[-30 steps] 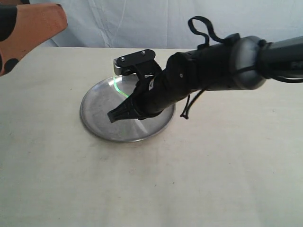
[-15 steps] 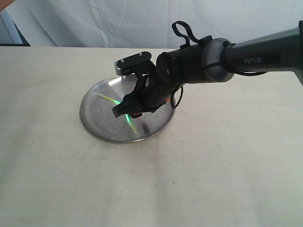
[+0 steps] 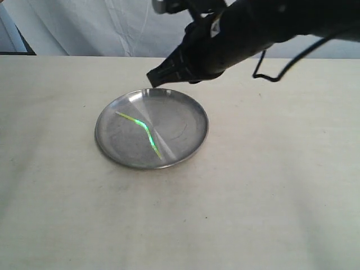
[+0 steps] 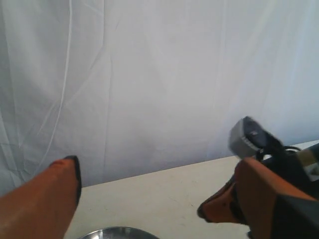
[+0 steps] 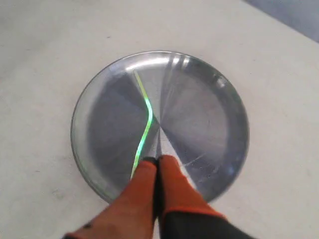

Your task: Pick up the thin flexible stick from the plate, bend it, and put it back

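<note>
Right gripper, exterior view: your right gripper (image 3: 158,77) hung in the air above the far side of the plate (image 3: 102,142), its dark tip looking closed to a single wedge and well clear of the stick.
Plate, exterior view: it sat flat on the pale worktop (image 3: 259,197), left of the middle of the picture.
Stick, exterior view: the thin flexible stick (image 3: 147,131) lay inside the plate, kinked near its middle, one leg reaching toward the left part of the dish and the other toward the near rim.
Left gripper, left wrist view: your left gripper (image 4: 138,189) was held up with its orange fingers (image 4: 45,204) spread wide and nothing between them, facing a white cloth backdrop (image 4: 149,74).
Plate, left wrist view: you had only a sliver of its shiny rim (image 4: 117,231) at the picture's edge, between the two fingers.
Right gripper, right wrist view: your right gripper (image 5: 157,164) had its orange fingers (image 5: 139,194) pressed together, holding nothing, and it looked down on the plate (image 5: 234,149).
Stick, right wrist view: the stick (image 5: 148,110) lay across the plate's floor with a shallow bend near the centre. One end sat close to the rim, the other ran in beside a fingertip, and you could not tell from this view whether they touched.
</note>
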You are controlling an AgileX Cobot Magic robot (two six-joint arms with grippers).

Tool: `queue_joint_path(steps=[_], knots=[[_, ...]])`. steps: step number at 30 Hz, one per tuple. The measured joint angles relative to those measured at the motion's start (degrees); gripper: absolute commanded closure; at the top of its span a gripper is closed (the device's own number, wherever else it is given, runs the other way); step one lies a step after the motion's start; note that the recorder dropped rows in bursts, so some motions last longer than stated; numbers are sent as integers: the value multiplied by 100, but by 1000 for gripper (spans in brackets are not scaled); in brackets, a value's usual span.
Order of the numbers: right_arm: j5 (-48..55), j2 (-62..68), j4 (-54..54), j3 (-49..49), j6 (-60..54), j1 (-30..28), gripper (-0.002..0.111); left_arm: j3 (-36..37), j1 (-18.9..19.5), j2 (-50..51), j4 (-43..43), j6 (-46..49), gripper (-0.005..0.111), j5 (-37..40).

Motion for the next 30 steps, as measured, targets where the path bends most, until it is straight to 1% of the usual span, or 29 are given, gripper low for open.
queue_joint_path(steps=[4, 7, 8, 12, 14, 15, 16, 18, 20, 22, 25, 30], knots=[[184, -867, -64, 466, 438, 0, 107, 0, 0, 0, 0, 0, 26, 0], [1037, -1489, 299, 613, 585, 0, 107, 0, 0, 0, 0, 0, 26, 0], [1124, -1560, 340, 613, 596, 0, 107, 0, 0, 0, 0, 0, 26, 0], [1243, -1770, 466, 613, 616, 0, 107, 0, 0, 0, 0, -12, 26, 0], [1183, -2016, 306, 752, 616, 0, 107, 0, 0, 0, 0, -12, 26, 0], [1031, -2181, 115, 903, 646, 0, 107, 0, 0, 0, 0, -12, 26, 0], [628, -2395, -141, 1218, 758, 0, 107, 0, 0, 0, 0, -12, 26, 0], [-547, -2791, -437, 2106, 877, -57, 107, 0, 0, 0, 0, -12, 26, 0], [-1666, -3199, -342, 3076, 903, -323, 107, 0, 0, 0, 0, -12, 26, 0], [-2170, -3562, -57, 3647, 916, -599, 107, 0, 0, 0, 0, -12, 26, 0], [-2582, -4148, 359, 4327, 926, -1130, 107, 0, 0, 0, 0, -12, 26, 0], [-2647, -5327, 591, 5091, 937, -1890, 107, 0, 0, 0, 0, -12, 26, 0]])
